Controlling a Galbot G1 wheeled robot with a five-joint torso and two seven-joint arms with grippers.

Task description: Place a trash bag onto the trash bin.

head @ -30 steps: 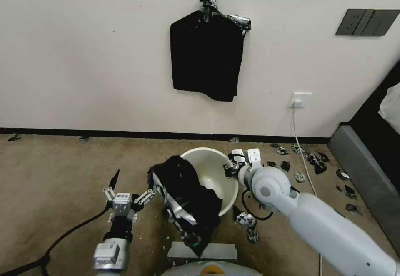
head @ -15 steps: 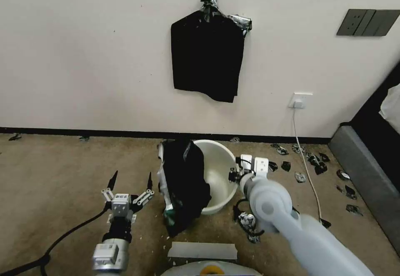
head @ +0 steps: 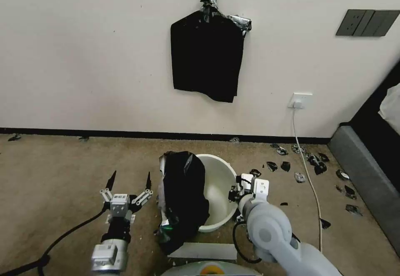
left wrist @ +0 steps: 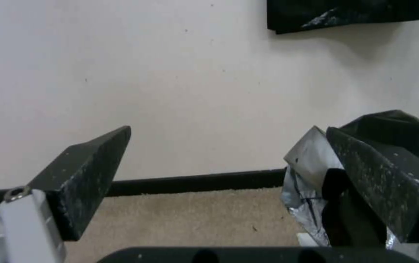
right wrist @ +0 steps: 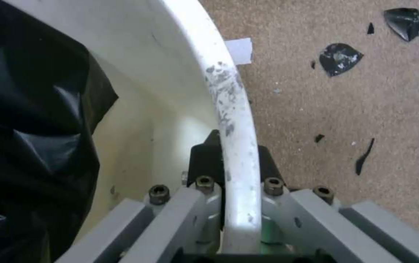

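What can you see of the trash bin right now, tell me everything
The trash bin is a round cream-white plastic bucket, tilted on the carpet with its mouth facing up and toward the camera. The crinkled black trash bag drapes over its left rim. The right gripper is clamped on the scuffed right rim. Inside looks bare.

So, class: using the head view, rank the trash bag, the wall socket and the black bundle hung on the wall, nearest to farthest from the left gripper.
From the left gripper:
1. Trash bag, draped on the trash bin's left rim, just beside it.
2. Black bundle, taped high on the wall.
3. Wall socket, low on the wall, far right.
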